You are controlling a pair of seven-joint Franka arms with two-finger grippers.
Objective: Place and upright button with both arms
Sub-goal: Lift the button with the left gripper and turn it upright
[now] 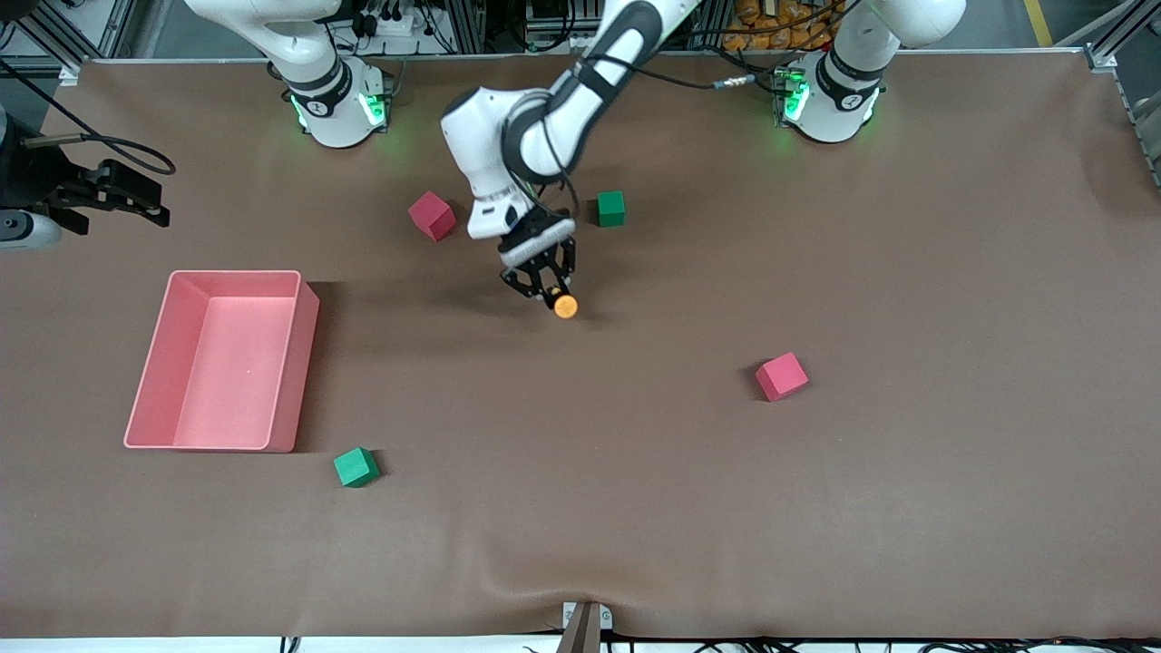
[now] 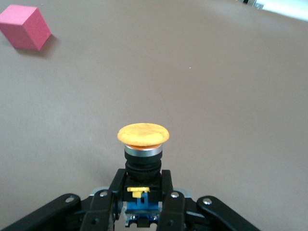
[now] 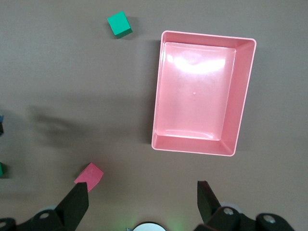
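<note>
Two arms: left gripper point(image 1: 547, 288) low over mid-table between the pink cube point(image 1: 432, 216) and green cube point(image 1: 611, 208), clamped on the button point(image 1: 565, 307). Right gripper point(image 3: 142, 202) spread wide, waiting high above the pink bin point(image 3: 202, 91).

A brown cloth-covered tabletop point(image 1: 816, 508) under even light, with aluminium framing point(image 1: 1120, 36) along its top edge.

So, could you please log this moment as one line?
left end effector: shut on button, mid-table | right end effector: open, waiting above tray
</note>
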